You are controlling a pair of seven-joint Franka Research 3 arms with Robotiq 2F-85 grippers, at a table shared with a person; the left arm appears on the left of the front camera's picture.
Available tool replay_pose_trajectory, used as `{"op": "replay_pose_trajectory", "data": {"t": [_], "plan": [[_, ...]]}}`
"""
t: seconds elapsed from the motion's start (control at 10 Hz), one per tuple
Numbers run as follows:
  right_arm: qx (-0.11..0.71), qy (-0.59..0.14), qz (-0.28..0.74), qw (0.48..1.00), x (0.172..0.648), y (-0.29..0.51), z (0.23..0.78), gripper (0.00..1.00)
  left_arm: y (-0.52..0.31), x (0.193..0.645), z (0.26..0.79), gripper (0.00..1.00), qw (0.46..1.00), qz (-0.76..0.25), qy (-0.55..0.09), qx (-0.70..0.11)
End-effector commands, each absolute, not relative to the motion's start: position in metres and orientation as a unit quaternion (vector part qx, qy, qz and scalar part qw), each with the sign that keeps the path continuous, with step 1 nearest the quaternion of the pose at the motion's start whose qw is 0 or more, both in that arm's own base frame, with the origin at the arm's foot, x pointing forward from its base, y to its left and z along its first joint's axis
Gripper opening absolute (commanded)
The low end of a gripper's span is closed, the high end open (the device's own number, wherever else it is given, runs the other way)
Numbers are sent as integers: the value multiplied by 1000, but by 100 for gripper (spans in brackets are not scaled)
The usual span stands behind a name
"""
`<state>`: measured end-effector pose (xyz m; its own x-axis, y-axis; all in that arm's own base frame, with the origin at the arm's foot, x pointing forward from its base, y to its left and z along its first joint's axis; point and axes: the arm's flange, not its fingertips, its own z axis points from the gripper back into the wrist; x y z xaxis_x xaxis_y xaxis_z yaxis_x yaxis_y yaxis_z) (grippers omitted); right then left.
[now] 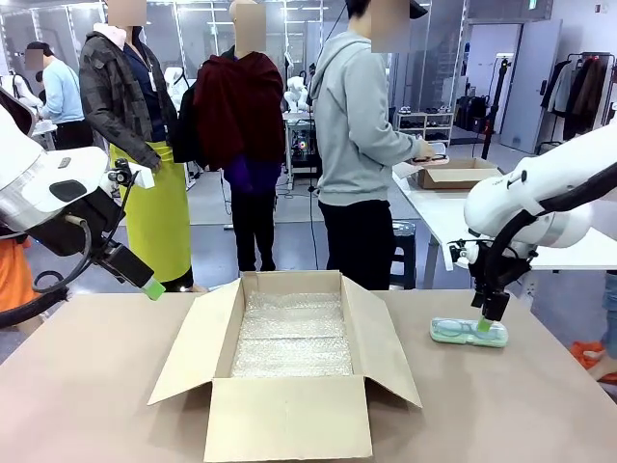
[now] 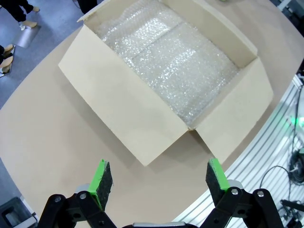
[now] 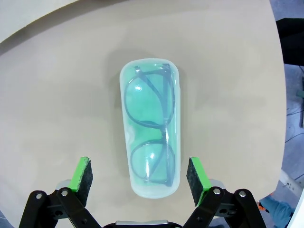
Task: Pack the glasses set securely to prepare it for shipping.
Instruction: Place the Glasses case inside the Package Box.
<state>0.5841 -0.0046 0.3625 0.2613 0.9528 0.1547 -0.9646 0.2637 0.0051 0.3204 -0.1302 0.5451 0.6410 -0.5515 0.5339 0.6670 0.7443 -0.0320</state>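
A mint green translucent case (image 3: 151,128) with dark-framed glasses inside lies flat on the brown table, to the right of the box. My right gripper (image 3: 139,164) hovers just above its near end, open, its green pads (image 3: 81,173) standing either side of the case and clear of it. In the front view the case (image 1: 458,331) sits under the right gripper (image 1: 485,323). My left gripper (image 2: 159,178) is open and holds nothing, raised above the table's left part (image 1: 152,287), looking down at the box.
An open cardboard box (image 1: 289,420) lined with bubble wrap (image 1: 292,338) stands mid-table, flaps (image 2: 128,109) spread outward. A person in a grey hoodie (image 1: 357,125) stands at the far side, turned toward a white table with another box (image 1: 453,174).
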Motion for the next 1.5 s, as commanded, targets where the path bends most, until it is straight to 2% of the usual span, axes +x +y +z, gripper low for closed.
{"op": "replay_pose_trajectory", "data": {"t": [0.0, 0.9, 1.0, 1.1, 1.2, 1.3, 1.4], "plan": [[43, -42, 600, 798, 593, -2, 357, 100, -129, 321, 545, 100, 897, -340, -259, -116], [36, -21, 583, 812, 612, 17, 305, 100, -129, 321, 545, 100, 897, -340, -259, -116], [33, -12, 584, 811, 612, 18, 303, 86, -129, 321, 545, 100, 897, -340, -259, -116], [33, -13, 584, 811, 612, 19, 302, 83, -129, 321, 545, 100, 897, -340, -259, -116], [34, -14, 585, 810, 612, 20, 304, 67, -129, 321, 545, 100, 897, -340, -259, -116], [31, -13, 585, 810, 612, 21, 307, 63, -129, 321, 545, 100, 897, -340, -259, -116], [30, -12, 586, 810, 611, 22, 311, 47, -129, 321, 545, 100, 897, -340, -259, -116]]}}
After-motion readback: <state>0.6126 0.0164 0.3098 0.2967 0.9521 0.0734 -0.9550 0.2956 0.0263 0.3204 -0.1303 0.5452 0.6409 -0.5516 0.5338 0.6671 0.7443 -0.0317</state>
